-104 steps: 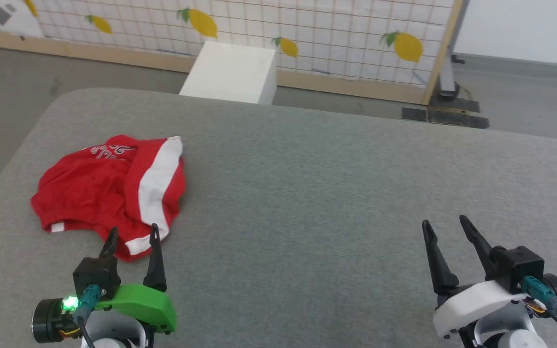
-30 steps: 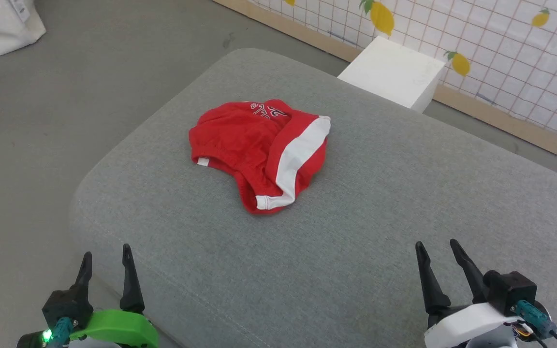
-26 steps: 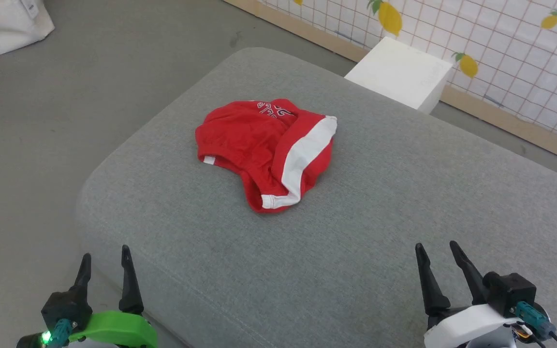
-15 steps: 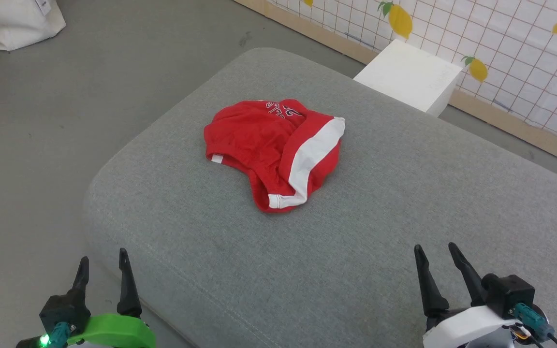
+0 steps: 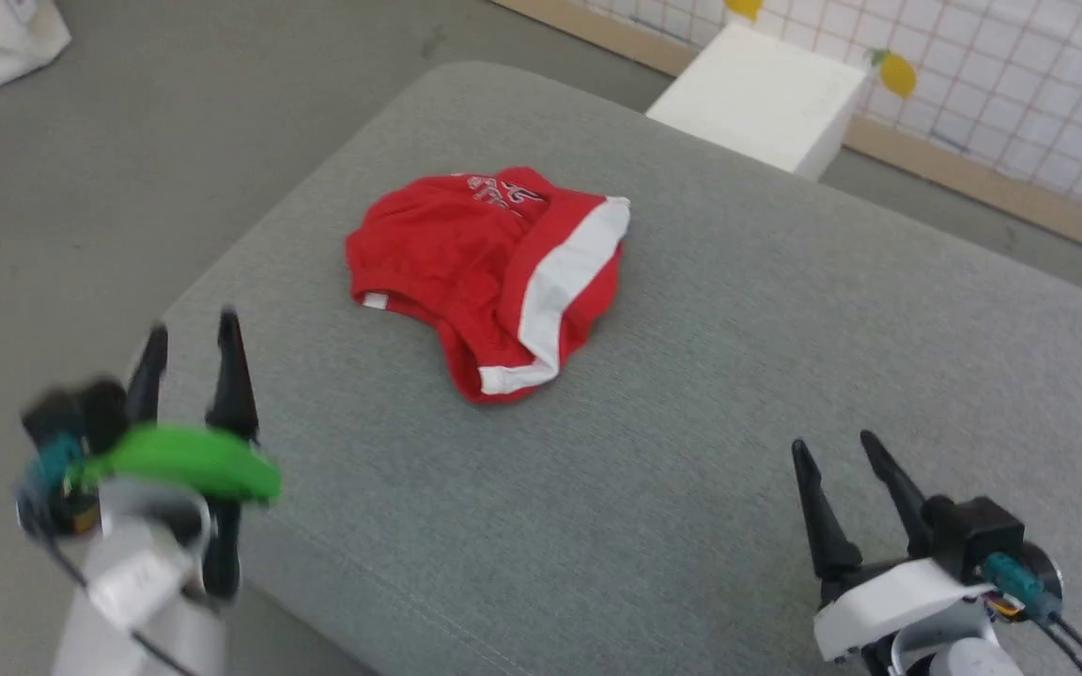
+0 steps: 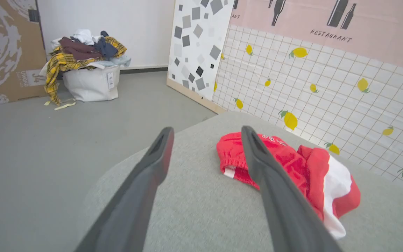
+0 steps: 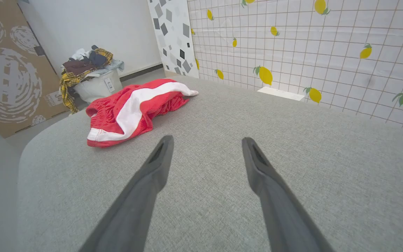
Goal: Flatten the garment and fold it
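The garment (image 5: pixel 494 268), red shorts with a broad white stripe, lies crumpled on the grey cushioned surface (image 5: pixel 710 394). In the left wrist view the garment (image 6: pixel 292 164) sits just beyond the right finger; in the right wrist view the garment (image 7: pixel 135 110) lies ahead and to the left. My left gripper (image 5: pixel 192 329) is open and empty, raised at the surface's near-left corner, short of the shorts and blurred. My right gripper (image 5: pixel 832 446) is open and empty at the lower right, well apart from the shorts.
A white box (image 5: pixel 757 99) stands on the floor beyond the surface, in front of a lemon-print grid panel (image 5: pixel 1001 75). A white hamper heaped with clothes (image 6: pixel 89 70) sits on the grey floor by a cardboard sheet (image 6: pixel 9 52). The surface's left edge drops to the floor.
My left gripper has risen and moved forward toward the garment, blurred with motion. The head camera has shifted, sliding the whole scene. The garment lies as before; the right gripper has moved, turned and lowered a little.
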### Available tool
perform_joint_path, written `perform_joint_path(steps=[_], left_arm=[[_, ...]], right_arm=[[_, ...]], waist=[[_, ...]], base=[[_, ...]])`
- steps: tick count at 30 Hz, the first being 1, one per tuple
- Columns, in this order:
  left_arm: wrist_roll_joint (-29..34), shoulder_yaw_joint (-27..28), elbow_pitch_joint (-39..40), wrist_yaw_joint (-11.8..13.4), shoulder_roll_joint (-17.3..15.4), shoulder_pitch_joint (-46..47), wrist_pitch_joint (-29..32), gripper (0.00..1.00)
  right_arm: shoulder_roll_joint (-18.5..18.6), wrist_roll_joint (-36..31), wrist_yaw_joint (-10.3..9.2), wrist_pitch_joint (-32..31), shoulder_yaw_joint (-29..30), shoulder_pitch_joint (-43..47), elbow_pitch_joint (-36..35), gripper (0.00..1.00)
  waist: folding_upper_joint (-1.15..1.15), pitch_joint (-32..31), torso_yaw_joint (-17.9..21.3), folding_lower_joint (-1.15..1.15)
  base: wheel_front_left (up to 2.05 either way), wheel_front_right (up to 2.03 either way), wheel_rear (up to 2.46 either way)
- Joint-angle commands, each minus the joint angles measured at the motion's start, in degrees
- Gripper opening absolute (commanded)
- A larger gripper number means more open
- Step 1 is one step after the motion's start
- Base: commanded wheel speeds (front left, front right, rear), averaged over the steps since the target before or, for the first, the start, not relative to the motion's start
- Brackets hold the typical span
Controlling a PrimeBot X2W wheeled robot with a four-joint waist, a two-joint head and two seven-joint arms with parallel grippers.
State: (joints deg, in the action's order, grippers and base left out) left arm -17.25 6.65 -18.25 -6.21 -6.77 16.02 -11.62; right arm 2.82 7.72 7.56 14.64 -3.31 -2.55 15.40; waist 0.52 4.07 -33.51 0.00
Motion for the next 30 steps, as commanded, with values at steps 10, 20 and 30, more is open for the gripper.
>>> perform_joint_path(steps=[10, 20, 30], left_arm=[[-15.48, -8.43, -17.65, -1.25, -8.04, 25.89, 22.93, 1.00], [-21.63, -15.23, -31.25, -1.26, -12.16, 31.03, 43.12, 1.00], [-22.44, -16.49, -36.06, -0.57, -10.82, 28.20, 34.43, 0.00]], right_arm=[[0.06, -6.22, -0.08, -4.07, 3.70, -2.66, -5.36, 1.00], [0.06, -7.49, -0.08, -5.89, 5.89, -1.41, -10.61, 1.00], [0.06, -7.15, -0.08, -6.13, 4.75, -2.13, -10.82, 1.00]], waist=[[-0.52, 13.81, 13.58, 0.00], [-0.52, 18.37, 18.24, 0.00], [-0.52, 18.42, 17.21, 0.00]], base=[[0.00, 0.00, 0.00], [0.00, 0.00, 0.00], [0.00, 0.00, 0.00]])
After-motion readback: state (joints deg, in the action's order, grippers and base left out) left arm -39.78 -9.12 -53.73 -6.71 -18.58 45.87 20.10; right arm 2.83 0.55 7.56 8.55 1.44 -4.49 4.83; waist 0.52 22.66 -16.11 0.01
